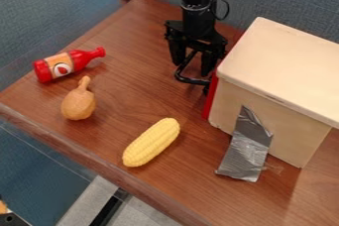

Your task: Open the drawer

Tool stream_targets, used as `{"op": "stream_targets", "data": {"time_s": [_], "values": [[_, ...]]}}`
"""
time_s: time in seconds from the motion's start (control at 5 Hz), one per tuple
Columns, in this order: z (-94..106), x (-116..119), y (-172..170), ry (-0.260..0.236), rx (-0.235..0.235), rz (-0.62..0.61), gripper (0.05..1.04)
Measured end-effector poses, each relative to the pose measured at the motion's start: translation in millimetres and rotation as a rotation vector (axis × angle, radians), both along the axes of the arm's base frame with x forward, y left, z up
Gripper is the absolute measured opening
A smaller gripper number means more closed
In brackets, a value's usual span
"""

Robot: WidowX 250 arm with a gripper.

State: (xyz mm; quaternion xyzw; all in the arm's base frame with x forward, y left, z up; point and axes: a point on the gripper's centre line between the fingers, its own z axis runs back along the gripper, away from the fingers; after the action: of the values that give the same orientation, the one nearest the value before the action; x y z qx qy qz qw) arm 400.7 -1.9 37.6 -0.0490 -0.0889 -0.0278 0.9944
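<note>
Nearest us on the wooden worktop (198, 185), a toy corn cob (151, 142) lies on its side, and to its right a strip of silver duct tape (246, 150) runs from the box's (291, 136) pale side down onto the wood. We take it that the tape anchors the box, so that a pull on the drawer won't drag the whole thing along.

A little farther back, a toy drumstick (79, 103) lies at the left, its narrow end towards a red toy ketchup bottle (67, 65) lying just beyond it. Both are well apart from the box, and we judge them off the line the drawer would take.

The drawer's red front (210, 103) is on the box's left side, seen as a thin band; it looks closed to us, though the angle leaves some doubt. Its black handle (192, 81) juts out as a loop. The tool (192, 69) hangs down over that loop with its fingers spread, one on each side as far as we can tell; contact we cannot confirm. That placing suits hooking the bar, and a level pull away from the box should come next. Lifting instead could let the handle slip free.
</note>
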Motion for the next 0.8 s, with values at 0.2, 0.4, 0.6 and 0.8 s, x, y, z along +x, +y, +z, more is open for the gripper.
{"op": "stream_targets", "data": {"time_s": [0.2,0.4,0.6,0.8], "values": [[-3.2,-1.1,0.7,0.003,-0.001,0.012,0.508],[-3.7,-2.5,6.9,0.009,-0.002,0.014,0.245],[-3.6,-3.0,10.6,0.012,-0.013,0.027,0.148],[-5.1,-4.7,14.9,0.035,-0.014,0.016,0.142]]}}
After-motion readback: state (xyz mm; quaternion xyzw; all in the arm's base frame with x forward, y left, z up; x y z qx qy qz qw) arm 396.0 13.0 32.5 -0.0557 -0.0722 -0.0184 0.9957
